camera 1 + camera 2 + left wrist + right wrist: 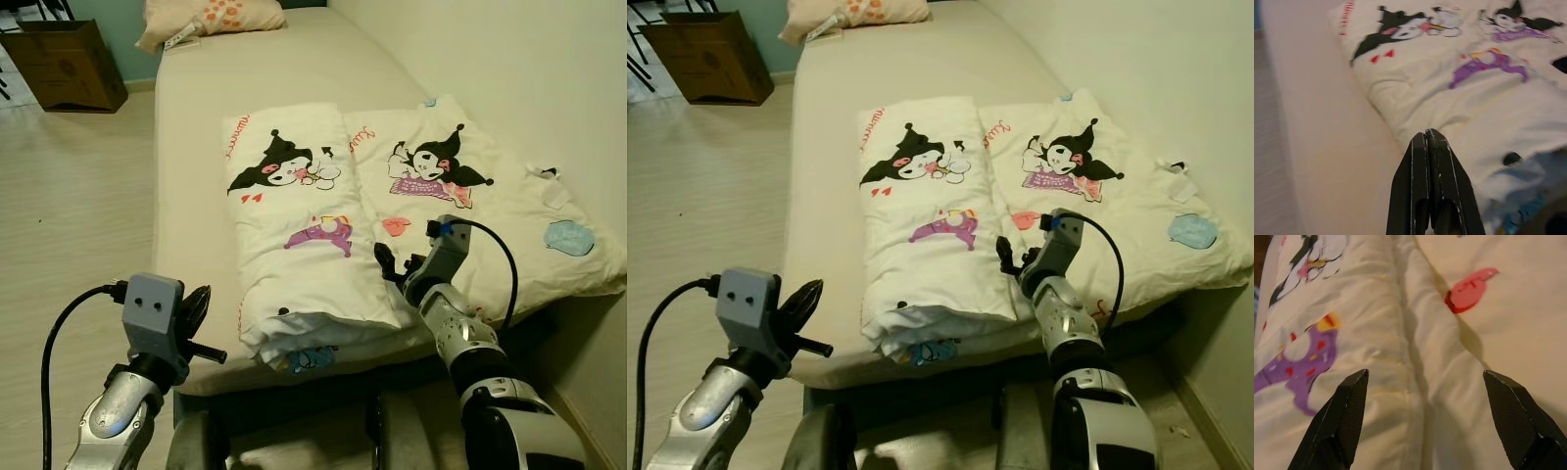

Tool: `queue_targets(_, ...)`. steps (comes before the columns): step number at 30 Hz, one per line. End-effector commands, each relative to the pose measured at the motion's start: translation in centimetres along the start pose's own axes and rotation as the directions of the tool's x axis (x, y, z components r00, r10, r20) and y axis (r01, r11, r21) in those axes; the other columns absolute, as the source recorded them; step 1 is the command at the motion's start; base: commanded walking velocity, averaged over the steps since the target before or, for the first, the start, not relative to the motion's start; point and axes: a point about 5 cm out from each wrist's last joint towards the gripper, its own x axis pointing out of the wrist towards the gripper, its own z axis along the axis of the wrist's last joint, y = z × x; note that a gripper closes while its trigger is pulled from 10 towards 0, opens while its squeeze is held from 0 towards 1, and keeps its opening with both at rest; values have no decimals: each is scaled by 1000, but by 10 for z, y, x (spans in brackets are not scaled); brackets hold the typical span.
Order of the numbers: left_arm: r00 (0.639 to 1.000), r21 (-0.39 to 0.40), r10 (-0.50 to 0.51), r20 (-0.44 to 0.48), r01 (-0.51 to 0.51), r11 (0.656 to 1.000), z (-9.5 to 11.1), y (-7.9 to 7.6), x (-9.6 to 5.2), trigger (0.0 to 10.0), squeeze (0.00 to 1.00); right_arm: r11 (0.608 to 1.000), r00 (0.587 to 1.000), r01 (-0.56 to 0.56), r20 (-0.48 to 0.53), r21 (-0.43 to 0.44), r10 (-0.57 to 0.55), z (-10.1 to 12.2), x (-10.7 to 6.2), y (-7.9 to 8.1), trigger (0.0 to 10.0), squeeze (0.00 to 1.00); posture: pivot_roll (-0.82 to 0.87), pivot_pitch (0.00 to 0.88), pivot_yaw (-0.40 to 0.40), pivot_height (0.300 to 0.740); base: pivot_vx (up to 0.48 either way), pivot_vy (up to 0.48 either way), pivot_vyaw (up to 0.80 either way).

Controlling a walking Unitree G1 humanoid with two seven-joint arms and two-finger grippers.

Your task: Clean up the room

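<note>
Our right claw [1425, 426] hangs spread wide just above the central fold of the blanket [323, 225], which lies folded on the bed [196, 147], long axis running away from us. Our left claw [1430, 142], pinched shut and empty, sits beside its near-left corner; the blanket is cream with cartoon prints.

Dim warm light, blurred wrist views
</note>
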Motion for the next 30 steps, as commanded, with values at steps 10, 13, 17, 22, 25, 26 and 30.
queue_targets(10, 999, -36, -33, -24, 32, 999, 6, 6, -12, 10000, 0, 950, 1000, -5, -21, 313, 13, -4, -1, -13, 10000, 1000, 67, 239, 44, 553, 0, 0, 0)
queue_targets(13, 999, -36, -34, -25, 33, 999, 7, 6, -12, 10000, 0, 946, 999, -17, -32, 324, 29, -6, -2, -13, 10000, 1000, 72, 240, 45, 553, 0, 0, 0)
queue_targets(17, 999, -35, -37, -28, 36, 999, 7, 7, -13, 10000, 0, 958, 994, -47, -76, 282, 72, -13, -2, -8, 10000, 886, 75, 236, 44, 553, 0, 0, 0)
queue_targets(22, 998, -33, -53, -37, 52, 998, 6, 6, -12, 10000, 0, 987, 972, -142, -177, 73, 153, -28, -2, 5, 10000, 0, 80, 234, 45, 553, 0, 0, 0)
queue_targets(25, 998, -29, -57, -40, 56, 998, 7, 6, -12, 10000, 0, 989, 970, -148, -194, 11, 147, -30, -2, 5, 10000, 0, 80, 234, 45, 553, 0, 0, 0)
queue_targets(26, 998, -29, -57, -40, 56, 998, 7, 6, -12, 10000, 0, 989, 970, -148, -194, 11, 147, -30, -2, 5, 10000, 0, 80, 234, 45, 553, 0, 0, 0)
queue_targets(30, 998, -15, -51, -42, 50, 999, 7, 9, -13, 10000, 0, 997, 983, -74, -173, -39, 66, -28, -2, -1, 10000, 0, 101, 234, 44, 553, 0, 0, 0)
